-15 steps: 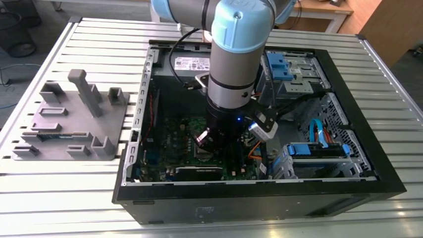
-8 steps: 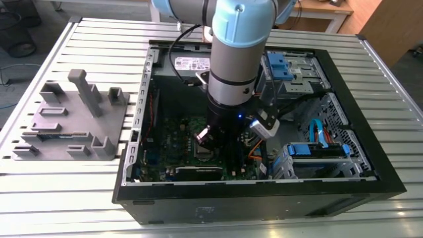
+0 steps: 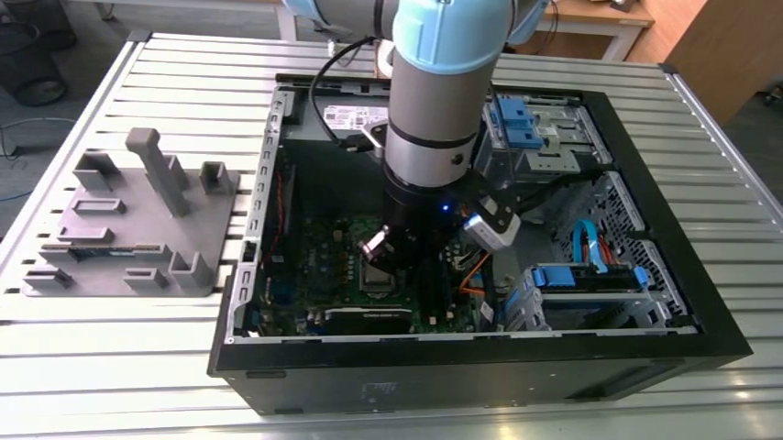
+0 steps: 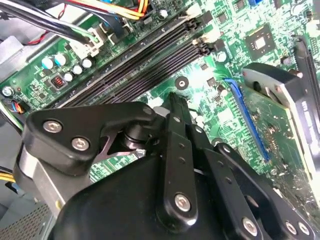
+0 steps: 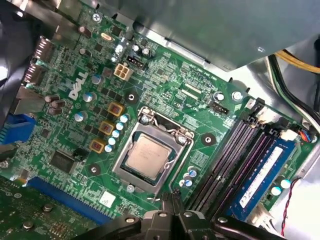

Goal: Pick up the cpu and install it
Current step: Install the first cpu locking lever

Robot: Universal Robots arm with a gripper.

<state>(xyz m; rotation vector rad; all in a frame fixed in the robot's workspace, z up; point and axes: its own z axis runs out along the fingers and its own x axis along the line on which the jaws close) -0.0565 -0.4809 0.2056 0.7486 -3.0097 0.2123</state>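
The cpu [image 5: 145,153], silver-topped and square, lies flat inside the motherboard's socket frame [image 5: 150,177].

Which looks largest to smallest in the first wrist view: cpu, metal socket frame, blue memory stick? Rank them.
1. blue memory stick, longest, though nearness may flatter it.
2. metal socket frame, which surrounds the chip.
3. cpu, seated inside that frame.

Work surface: a slatted metal table [image 3: 110,357]; directly on it lies an open black computer case [image 3: 490,367], laid on its side; just beside the case, toward the exterior view's left, rests a grey block-studded plastic tray [image 3: 128,225], flat on the slats.
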